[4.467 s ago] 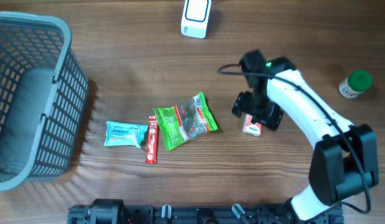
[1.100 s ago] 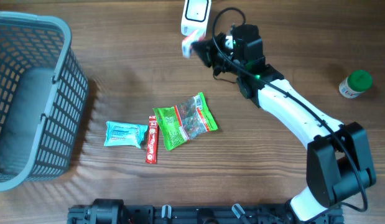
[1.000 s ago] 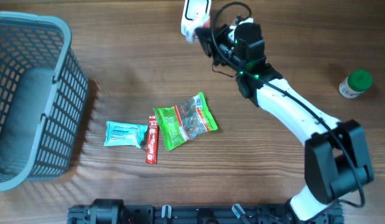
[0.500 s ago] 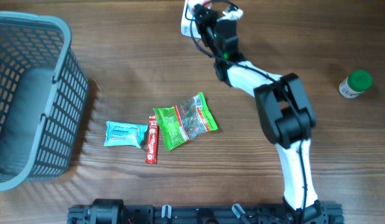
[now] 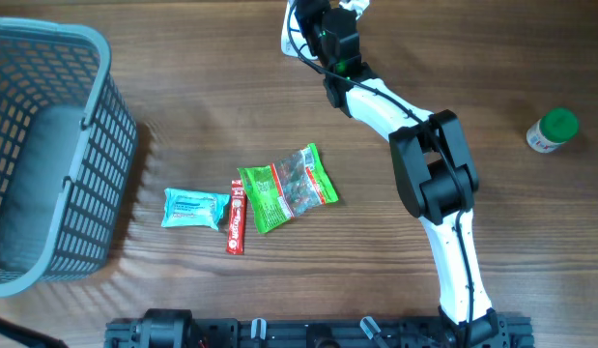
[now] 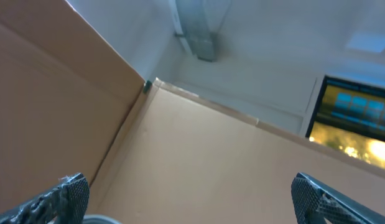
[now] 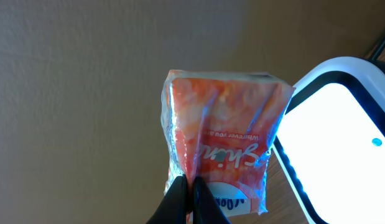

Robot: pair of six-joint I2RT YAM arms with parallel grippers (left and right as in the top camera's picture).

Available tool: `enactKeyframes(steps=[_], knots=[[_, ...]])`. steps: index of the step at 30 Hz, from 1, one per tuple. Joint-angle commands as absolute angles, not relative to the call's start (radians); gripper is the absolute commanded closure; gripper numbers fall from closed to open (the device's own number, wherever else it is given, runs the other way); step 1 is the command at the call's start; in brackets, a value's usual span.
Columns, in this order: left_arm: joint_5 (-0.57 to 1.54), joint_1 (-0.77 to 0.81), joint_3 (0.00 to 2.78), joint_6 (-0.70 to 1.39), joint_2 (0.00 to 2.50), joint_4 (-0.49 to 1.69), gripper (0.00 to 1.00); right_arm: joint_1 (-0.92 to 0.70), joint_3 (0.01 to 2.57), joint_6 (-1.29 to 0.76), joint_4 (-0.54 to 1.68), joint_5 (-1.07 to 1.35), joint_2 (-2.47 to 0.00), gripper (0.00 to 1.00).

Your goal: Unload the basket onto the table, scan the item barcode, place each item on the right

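**Step in hand:** presenting the item to the scanner.

The right end effector [image 7: 191, 193] is clamped on the lower seam of an orange snack packet [image 7: 223, 130], with its fingertips pinched together on the film. The packet hangs above the far middle of the table [image 5: 183, 97], just left of the lit window of the white barcode scanner [image 7: 341, 143]. In the right wrist view the packet's right edge overlaps the scanner's rim; whether they touch cannot be determined. In the overhead view the arm hides the packet. The face with white lettering is turned toward the wrist camera. No barcode shows on it, so the code is probably on the opposite face.

The left end effector [image 6: 192, 198] has its fingers wide apart, holds nothing and points upward, away from the table.

**Next move, as judged:**
- Carry the packet to the right until it is over the lit window.
- Rotate the wrist until the barcode side faces the window squarely.
- Hold the film flat, since a crinkled surface may defeat the read.
- Apply a firm pinch on the seam so the packet does not slip.
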State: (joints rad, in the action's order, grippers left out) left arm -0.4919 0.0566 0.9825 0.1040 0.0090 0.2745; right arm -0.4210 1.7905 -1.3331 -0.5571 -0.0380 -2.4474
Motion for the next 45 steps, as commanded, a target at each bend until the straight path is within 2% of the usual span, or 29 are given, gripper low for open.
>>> enactKeyframes(steps=[1, 7, 10, 17, 26, 30, 31, 32, 34, 37, 45], knots=[[-0.511, 0.049, 0.981, 0.109, 0.004, 0.263, 0.00, -0.422, 1.812, -1.282, -0.561, 0.010, -2.465, 0.95], [-0.511, 0.049, 0.981, 0.109, 0.004, 0.261, 0.00, -0.393, 1.812, -1.214, -0.524, 0.148, -2.424, 0.95], [-0.510, 0.049, 0.981, 0.110, 0.004, 0.261, 0.00, -0.379, 1.812, -1.161, -0.333, 0.079, -2.349, 0.95], [-0.510, 0.049, 0.981, 0.110, 0.004, 0.262, 0.00, -0.371, 1.812, -0.972, 0.168, -0.316, -2.130, 0.96], [-0.510, 0.049, 0.981, 0.110, 0.004, 0.262, 0.00, -0.295, 1.812, -0.971, 0.620, -0.521, -1.980, 0.95], [-0.510, 0.049, 0.981, 0.110, 0.004, 0.262, 0.00, -0.263, 1.795, -0.861, 0.695, -0.419, -1.986, 0.96], [-0.510, 0.049, 0.981, 0.110, 0.004, 0.262, 0.00, -0.262, 1.785, -0.770, 0.673, -0.359, -1.992, 0.87], [-0.510, 0.049, 0.981, 0.110, 0.004, 0.262, 0.00, -0.263, 1.777, -0.663, 0.640, -0.294, -2.003, 0.67], [-0.510, 0.049, 0.981, 0.110, 0.004, 0.262, 0.00, -0.268, 1.772, -0.472, 0.595, -0.179, -2.028, 0.00], [-0.510, 0.049, 0.981, 0.110, 0.004, 0.262, 0.00, -0.272, 1.772, -0.333, 0.591, -0.101, -2.084, 0.00], [-0.510, 0.049, 0.981, 0.110, 0.004, 0.272, 0.00, -0.277, 1.772, -0.279, 0.573, -0.043, -2.265, 0.00]])
